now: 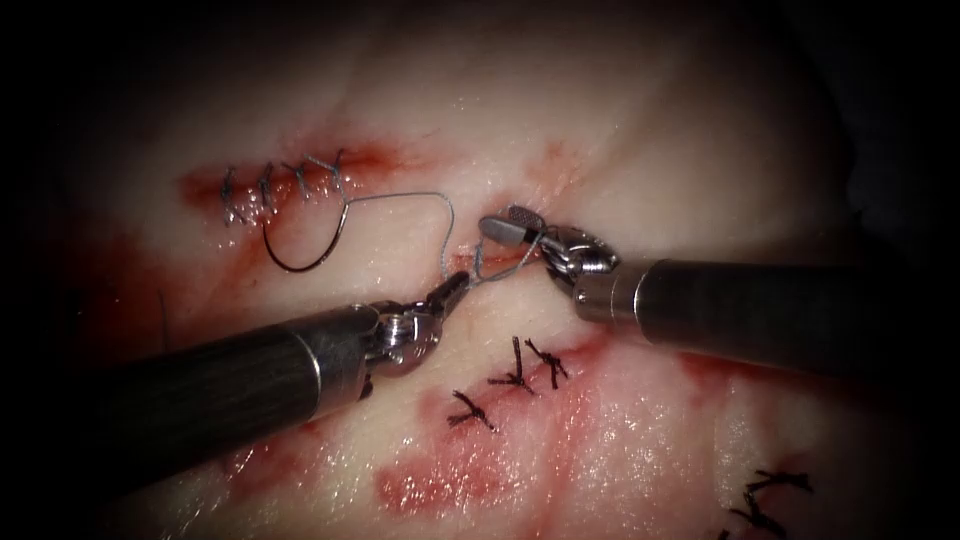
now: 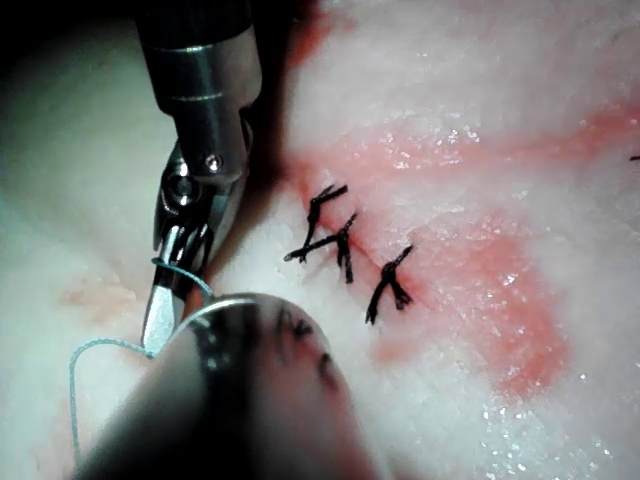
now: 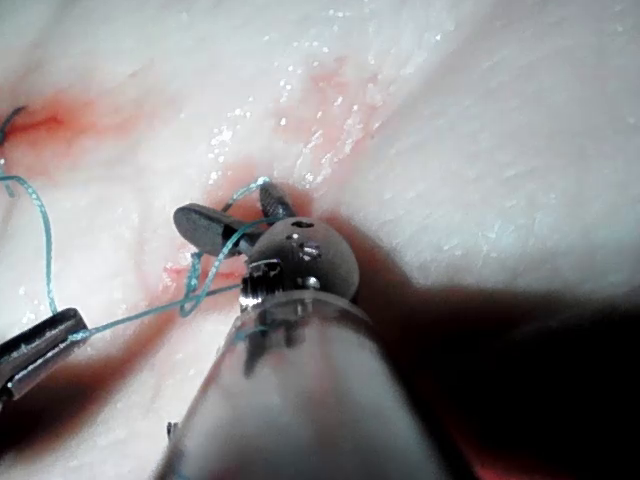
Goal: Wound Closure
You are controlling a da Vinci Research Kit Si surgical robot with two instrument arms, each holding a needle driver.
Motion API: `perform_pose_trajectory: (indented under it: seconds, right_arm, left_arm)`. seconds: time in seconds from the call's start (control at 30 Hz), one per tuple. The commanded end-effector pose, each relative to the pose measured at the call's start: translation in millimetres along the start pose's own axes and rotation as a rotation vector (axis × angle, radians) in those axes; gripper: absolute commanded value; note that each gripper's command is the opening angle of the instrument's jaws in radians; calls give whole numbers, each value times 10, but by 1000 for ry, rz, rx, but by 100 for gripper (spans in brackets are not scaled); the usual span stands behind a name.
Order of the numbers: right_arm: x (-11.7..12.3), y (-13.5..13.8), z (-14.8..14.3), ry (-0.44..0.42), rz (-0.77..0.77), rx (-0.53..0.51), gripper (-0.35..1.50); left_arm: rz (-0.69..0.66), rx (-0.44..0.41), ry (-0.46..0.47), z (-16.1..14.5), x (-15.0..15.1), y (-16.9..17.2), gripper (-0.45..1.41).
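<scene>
Left tool [image 1: 452, 287] clamped on thread [image 1: 400, 197] near mid-cut. Right tool [image 1: 512, 222] spread wide, thread looped around it, holding nothing. Needle [image 1: 305, 250] lying free on tissue [image 1: 640, 130], just below stitched left end of cut [image 1: 290, 180], well apart from both tools.

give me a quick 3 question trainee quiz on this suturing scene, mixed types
1. True or false: the needle is held by the right gripper.
2. The left gripper is shut on: A) the needle B) the thread C) the tissue
3. Fill in: the thread is looped around the open ____ gripper.

Key:
1. False; the needle lies free on the tissue below the stitched cut, held by neither.
2. B
3. right
</scene>
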Motion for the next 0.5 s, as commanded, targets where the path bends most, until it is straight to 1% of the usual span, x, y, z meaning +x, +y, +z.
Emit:
perform_pose_trajectory:
  seconds: [0.03, 0.13, 0.37, 0.4, 0.47, 0.5]
  right_arm:
    - [-1, -4, 11, -1, 2, 4, 101]
    - [2, -3, 16, 0, 3, 0, 100]
    - [4, -8, 30, 6, 6, 5, 88]
    - [4, -8, 30, 7, 7, 5, 79]
    - [4, -9, 30, 7, 7, 5, 73]
    - [4, -9, 30, 7, 7, 5, 66]
  left_arm:
    - [1, 0, 2, 7, 3, -2, -45]
    - [0, -1, 4, 7, 3, -2, -45]
    - [1, -4, 3, 6, 3, -1, -45]
    - [1, -4, 4, 5, 3, -1, -45]
    - [1, -4, 4, 5, 2, -1, -45]
    - [2, -7, 4, 5, 2, -1, -45]
